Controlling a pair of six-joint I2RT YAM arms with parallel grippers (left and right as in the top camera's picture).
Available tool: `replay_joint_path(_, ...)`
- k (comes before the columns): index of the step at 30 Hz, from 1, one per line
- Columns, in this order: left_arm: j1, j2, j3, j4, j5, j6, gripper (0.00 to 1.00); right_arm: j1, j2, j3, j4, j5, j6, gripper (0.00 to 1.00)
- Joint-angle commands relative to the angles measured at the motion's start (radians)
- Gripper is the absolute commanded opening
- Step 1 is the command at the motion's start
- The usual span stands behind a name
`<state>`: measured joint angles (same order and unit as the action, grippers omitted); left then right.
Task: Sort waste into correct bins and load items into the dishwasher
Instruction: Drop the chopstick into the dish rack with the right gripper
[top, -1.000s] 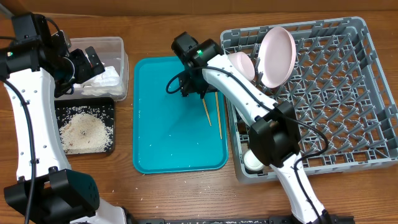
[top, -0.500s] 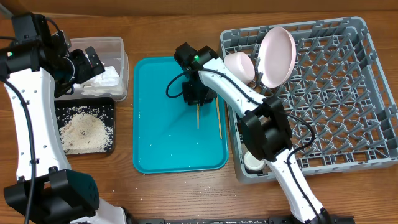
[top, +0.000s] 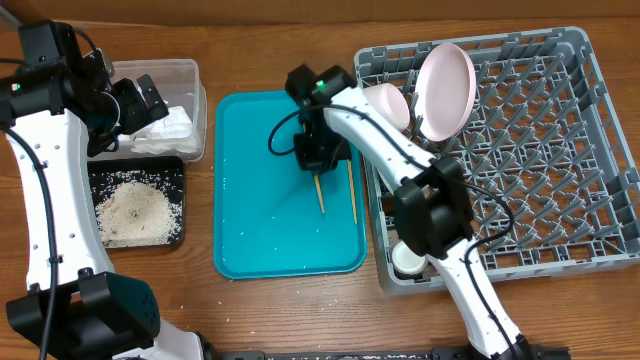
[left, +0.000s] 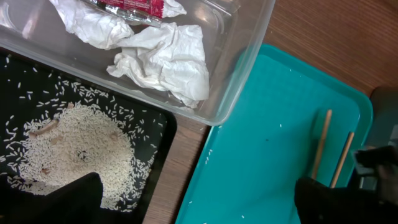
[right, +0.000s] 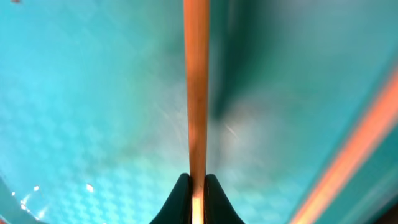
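One chopstick (right: 197, 93), pinched near its middle by the right gripper (right: 197, 186), fingertips closed tight on the wood, hanging over the teal tray (top: 240, 230). Second chopstick (top: 351, 190) flat on the same tray, just beside the first and nearer the rack (top: 560, 150). Going by the offset shadow in the wrist view, lower end probably clear of the tray floor, though too blurred to be sure.

To do this step well:
- Lift straight up before swinging, so as not to drag the tip or nudge the second chopstick.
- Keep the squeeze firm, given the tendency of thin round wood to pivot between pads.
- Carry it over the rack's near wall, clear of the bowl (top: 385, 105) and plate (top: 445, 90) standing there.
- Lower it lengthwise across the grid rather than end-first, to avoid a slip through a gap.
- Then back for the second chopstick.

Left gripper (top: 140, 100) spread wide, holding nothing, parked above the tub (top: 190, 72) of wrappers (left: 165, 59) and the black tray (left: 163, 124) of rice (left: 74, 143).

Against half a second ago: held chopstick swung from near straight up-and-down in the overhead view to a slant, lower tip toward the rack. Right gripper shifted sideways and down. Left arm, second chopstick and rack contents unchanged.
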<state>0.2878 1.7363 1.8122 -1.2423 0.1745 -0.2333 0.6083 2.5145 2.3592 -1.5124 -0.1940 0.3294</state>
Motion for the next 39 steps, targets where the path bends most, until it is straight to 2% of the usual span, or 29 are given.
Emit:
replay_joint_path(1,0.0,-0.014,0.021,0.0,-0.007,0.012,1.0,-0.008,-0.216,0.065,-0.035,0.116,-0.019,0.04)
replay_joint_path(8,0.0,-0.014,0.021,0.0,-0.007,0.012,1.0,-0.02,-0.49,0.063,-0.182,0.301,0.022,0.04)
replay_joint_path(12,0.0,-0.014,0.021,0.0,-0.007,0.012,1.0,-0.047,-0.645,-0.013,-0.182,0.31,0.018,0.04)
replay_joint_path(14,0.0,-0.014,0.021,0.0,-0.007,0.012,1.0,-0.089,-0.701,-0.14,-0.182,0.337,0.018,0.04)
replay_joint_path(18,0.0,-0.014,0.021,0.0,-0.007,0.012,1.0,-0.209,-0.743,-0.414,-0.18,0.402,0.018,0.04)
replay_joint_path(20,0.0,-0.014,0.021,0.0,-0.007,0.013,1.0,-0.274,-0.743,-0.52,-0.152,0.411,-0.029,0.04)
replay_joint_path(23,0.0,-0.014,0.021,0.0,-0.007,0.013,1.0,-0.313,-0.743,-0.633,-0.089,0.398,-0.118,0.04)
replay_joint_path(30,0.0,-0.014,0.021,0.0,-0.007,0.013,1.0,-0.342,-0.743,-0.76,0.002,0.399,-0.129,0.04)
replay_joint_path(33,0.0,-0.014,0.021,0.0,-0.007,0.012,1.0,-0.342,-0.743,-0.761,0.013,0.399,-0.128,0.13)
replay_joint_path(35,0.0,-0.014,0.021,0.0,-0.007,0.012,1.0,-0.342,-0.743,-0.76,0.021,0.399,-0.127,0.22)
replay_joint_path(36,0.0,-0.014,0.021,0.0,-0.007,0.012,1.0,-0.342,-0.743,-0.76,0.027,0.394,-0.125,0.31)
replay_joint_path(37,0.0,-0.014,0.021,0.0,-0.007,0.012,1.0,-0.342,-0.743,-0.759,0.031,0.385,-0.124,0.35)
replay_joint_path(39,0.0,-0.014,0.021,0.0,-0.007,0.012,1.0,-0.342,-0.743,-0.741,0.037,0.369,-0.117,0.37)
